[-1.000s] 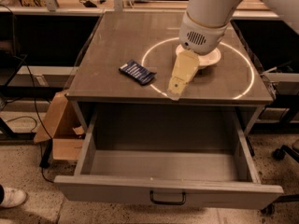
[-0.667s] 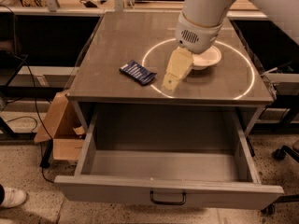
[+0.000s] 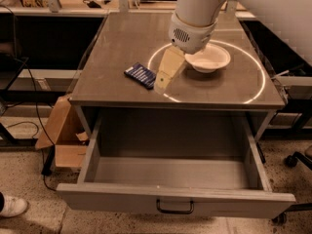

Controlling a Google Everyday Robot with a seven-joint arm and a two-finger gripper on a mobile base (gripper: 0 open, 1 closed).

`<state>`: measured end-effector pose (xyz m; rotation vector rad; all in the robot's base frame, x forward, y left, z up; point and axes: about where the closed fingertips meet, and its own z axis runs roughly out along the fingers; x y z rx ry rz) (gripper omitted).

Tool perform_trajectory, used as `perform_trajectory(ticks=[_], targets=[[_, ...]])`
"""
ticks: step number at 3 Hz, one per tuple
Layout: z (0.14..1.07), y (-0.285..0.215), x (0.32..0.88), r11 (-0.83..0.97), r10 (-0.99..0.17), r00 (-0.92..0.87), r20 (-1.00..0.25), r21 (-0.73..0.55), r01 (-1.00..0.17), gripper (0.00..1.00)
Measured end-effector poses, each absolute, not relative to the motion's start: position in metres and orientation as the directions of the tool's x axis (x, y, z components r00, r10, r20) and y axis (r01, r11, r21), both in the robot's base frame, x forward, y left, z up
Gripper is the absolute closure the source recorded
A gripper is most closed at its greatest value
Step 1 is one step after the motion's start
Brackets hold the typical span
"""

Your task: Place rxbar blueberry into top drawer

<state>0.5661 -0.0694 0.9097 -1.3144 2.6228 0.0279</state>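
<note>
Gripper (image 3: pixel 162 83) has shifted left since a second ago, away from the white bowl (image 3: pixel 210 59) and toward the bar; nothing else has moved.

Nearest: top drawer (image 3: pixel 234 201) pulled fully out, pull handle (image 3: pixel 174 207) at centre of the front panel. Looks ready to receive the bar, so the opening step seems done. The front panel hides the nearest strip of the drawer floor; what shows of the inside is bare grey.

Left of the drawer: cardboard box (image 3: pixel 66 135) on the floor. A white shoe (image 3: pixel 9 206) is cut off at the frame edge.

Tabletop (image 3: pixel 126 38): rxbar blueberry (image 3: pixel 140 75) lies flat near the front edge, angled, untouched. The gripper's pale tip points down-left and ends just beside the bar's right end, apparently lining up for a pick. It carries nothing. Whether it is open or closed I cannot tell, since it shows as one tapered shape.

A ring of light (image 3: pixel 258 82) lies on the tabletop around the bowl and the gripper's tip. The wrist housing covers the bowl's left rim.

Far: the arm is cut off at the top of the frame. The background shelves are dark, and their contents are not readable.
</note>
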Motion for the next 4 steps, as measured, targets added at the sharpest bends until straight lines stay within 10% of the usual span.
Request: perform_trajectory(ticks=[4], targets=[[0.887,-0.023,0.615,0.629,-0.753,-0.608,-0.252,-0.008,-0.777,0.0]])
